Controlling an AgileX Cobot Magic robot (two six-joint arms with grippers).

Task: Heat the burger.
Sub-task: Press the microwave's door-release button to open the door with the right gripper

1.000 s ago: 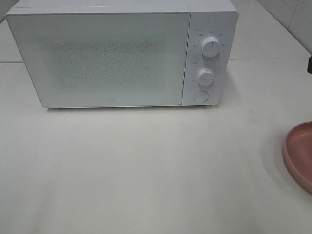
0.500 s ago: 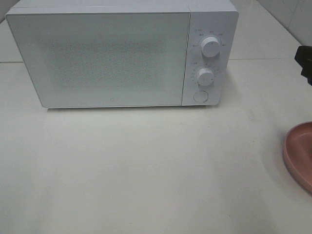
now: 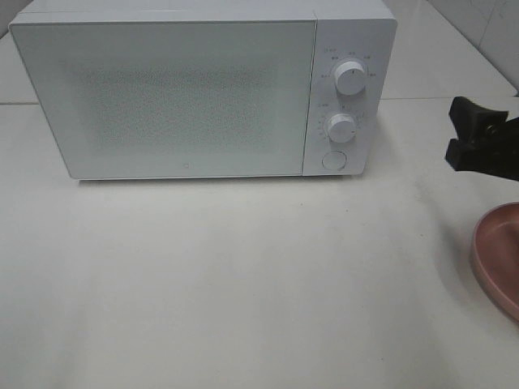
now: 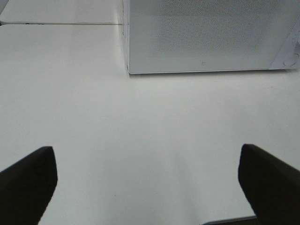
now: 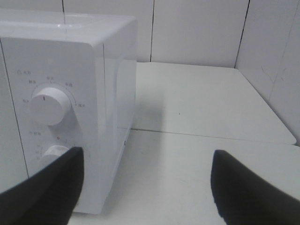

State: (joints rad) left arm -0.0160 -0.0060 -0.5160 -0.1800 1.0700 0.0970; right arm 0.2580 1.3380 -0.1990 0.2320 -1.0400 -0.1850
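No burger anywhere I can see, so I can't say where it sits or which way it faces. The microwave [image 3: 203, 89] has its door [image 3: 162, 97] shut, and that speckled front is too frosted to see through, so the inside is hidden.

It stands at the back of the white surface [image 3: 243, 284]. On its right panel the upper dial [image 3: 349, 79] sits over the lower dial [image 3: 341, 127], with a round button [image 3: 332, 160] below. The tiny labels are unreadable.

A pink plate [image 3: 499, 255] is cut off by the right edge of the high view, so only a slice shows. The right arm [image 3: 495, 150] pokes in just above it, jaws apart and holding nothing. They point toward the microwave's dial side but stay clear of it.

The left jaws only show in their wrist view. They're spread wide over bare surface, facing the door.
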